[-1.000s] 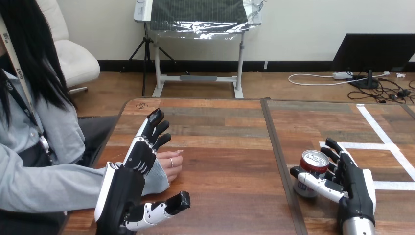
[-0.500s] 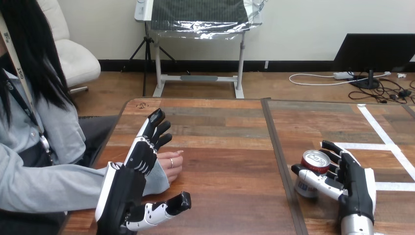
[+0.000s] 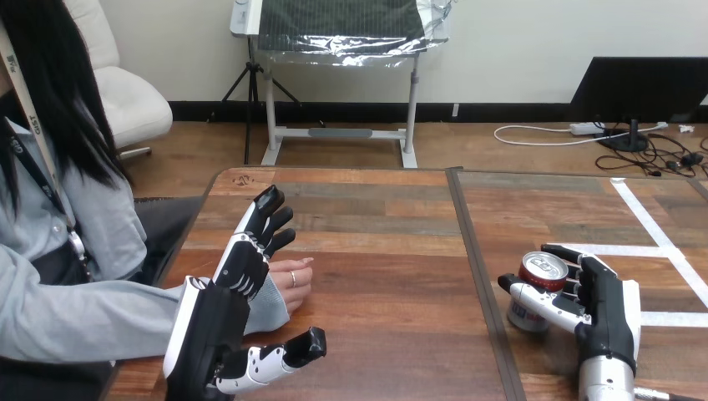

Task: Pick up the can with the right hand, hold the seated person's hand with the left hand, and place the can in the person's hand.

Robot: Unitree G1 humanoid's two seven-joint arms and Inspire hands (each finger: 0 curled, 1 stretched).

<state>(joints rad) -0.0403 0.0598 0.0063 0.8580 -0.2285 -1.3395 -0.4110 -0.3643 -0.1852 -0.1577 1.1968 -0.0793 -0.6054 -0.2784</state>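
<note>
Right hand point(image 3: 605, 305) has its fingers and thumb wrapped round the can point(image 3: 534, 288) on the tabletop's point(image 3: 384, 251) right side, beside the white tape lines. Over at the left, the left hand point(image 3: 225, 309) is spread wide, fingers straight, just above the person's hand point(image 3: 292, 284), with nothing curled round it.

A tighter right hand point(image 3: 614, 305) round the can point(image 3: 543, 269), both a little farther right than before
</note>
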